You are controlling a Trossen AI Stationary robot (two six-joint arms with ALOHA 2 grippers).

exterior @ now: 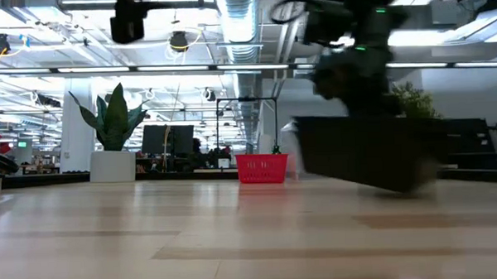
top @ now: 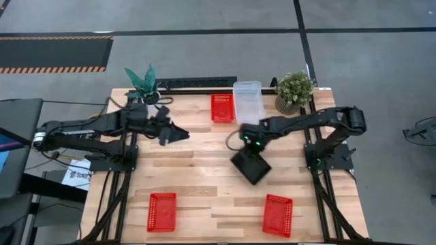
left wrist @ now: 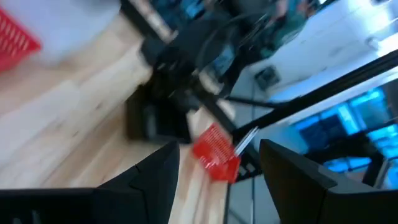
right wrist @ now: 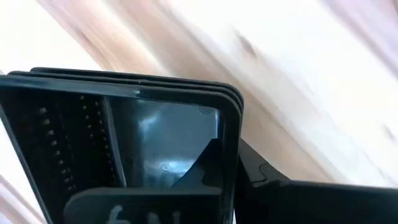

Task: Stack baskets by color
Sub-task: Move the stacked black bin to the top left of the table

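Observation:
A nested stack of black mesh baskets (top: 251, 166) sits right of the table's middle, with my right gripper (top: 249, 143) shut on it from the far side. Three red mesh baskets lie apart: one at the far edge (top: 222, 107), one near left (top: 161, 211), one near right (top: 278, 214). Clear baskets (top: 248, 101) stand stacked beside the far red one. My left gripper (top: 178, 134) hovers open over the table's left half, clear of everything and pointing toward the black stack (left wrist: 155, 118). My right gripper has the black stack by one wall at its rim (right wrist: 230, 127), one finger (right wrist: 202, 165) inside the baskets and the other (right wrist: 273, 186) outside. The fingers come steeply from above. The stack hangs tilted (exterior: 365, 156); whether its low corner touches the table I cannot tell.
Two potted plants stand at the far edge, a spiky one (top: 144, 83) at the left and a bushy one (top: 294, 90) at the right, close to the clear baskets. Bare wood (top: 204, 170) lies across the middle, between the black stack and the near red baskets.

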